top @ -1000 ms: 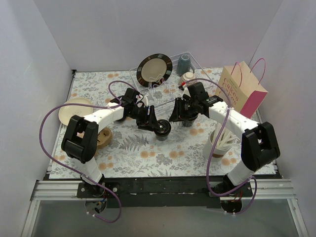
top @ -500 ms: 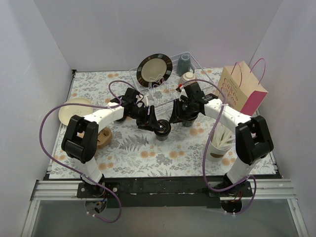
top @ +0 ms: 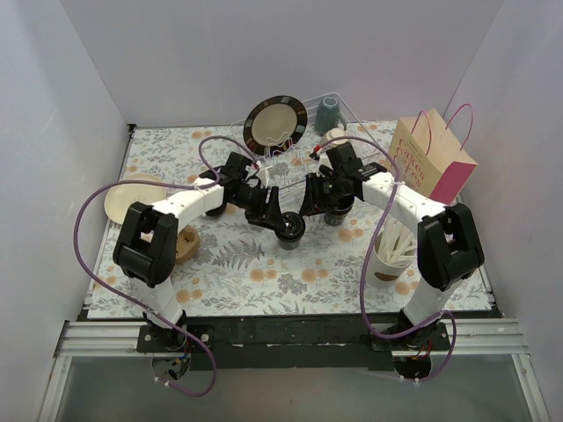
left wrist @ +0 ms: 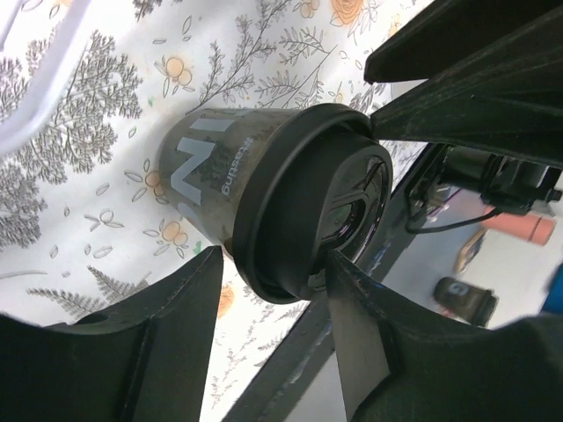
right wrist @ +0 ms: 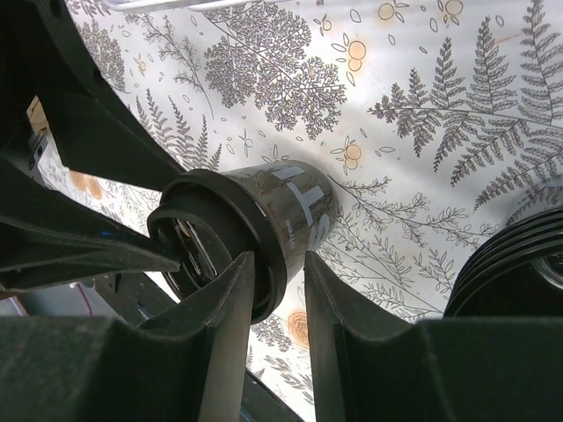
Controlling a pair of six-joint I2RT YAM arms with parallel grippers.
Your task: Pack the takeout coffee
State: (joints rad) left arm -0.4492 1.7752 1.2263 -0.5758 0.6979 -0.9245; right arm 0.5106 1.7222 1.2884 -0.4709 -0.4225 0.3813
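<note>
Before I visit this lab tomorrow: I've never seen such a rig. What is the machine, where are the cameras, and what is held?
Two white-and-black robot arms are bolted side by side at the near edge. One picture looks from above and behind them; the other two come from cameras on each wrist. On the floral tablecloth stand a wire dish rack, a tan-and-pink paper bag and a white cup of wooden stirrers. The left gripper clasps a small black paper cup with a round black plastic lid. The right gripper straddles that lid's rim; whether it pinches is unclear.
</note>
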